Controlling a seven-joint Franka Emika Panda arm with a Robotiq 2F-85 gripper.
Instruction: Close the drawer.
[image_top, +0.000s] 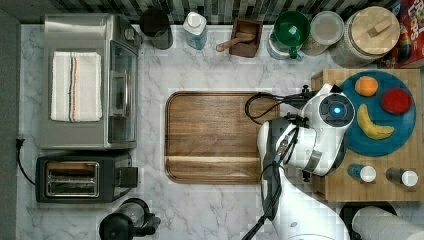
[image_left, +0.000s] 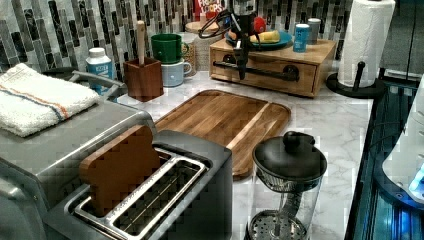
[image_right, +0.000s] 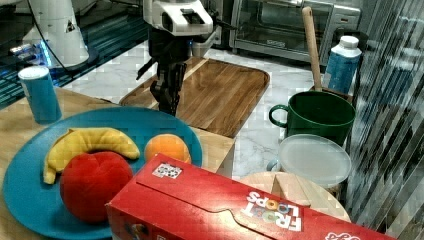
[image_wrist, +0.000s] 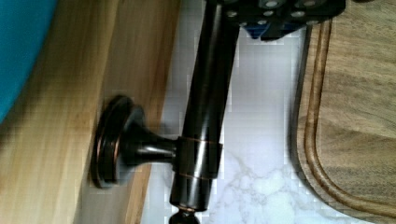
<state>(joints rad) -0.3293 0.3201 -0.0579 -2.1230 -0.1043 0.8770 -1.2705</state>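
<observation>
Wrist view, closest in: the claw (image_wrist: 275, 16) sits right at the dark bar handle (image_wrist: 205, 93), which runs from it along the light wooden front of the drawer (image_wrist: 140, 56). A round mount fixes the bar to that front. White marble counter (image_wrist: 261, 154) shows beneath the bar, with the rounded corner of the darker wooden tray (image_wrist: 355, 116) just beside it. Whether the claw is clenched on the bar or released cannot be told.

From the left view, near to far: a toaster (image_left: 150, 195) holding a slice of bread, a glass coffee press (image_left: 287, 185), then the brown tray flat on the marble. Behind it stands a light wooden box (image_left: 272, 62). The drawer's front looks about level with the box's face, at the box's side toward the tray. The claw hangs straight down, its tip at the handle near the left view's left end of the bar.

On top of the box rests a blue plate (image_right: 30, 190) with a banana (image_right: 90, 142), an orange (image_right: 167, 147) and a red fruit (image_right: 95, 182). Mugs and a cereal box stand by the tiled wall.
</observation>
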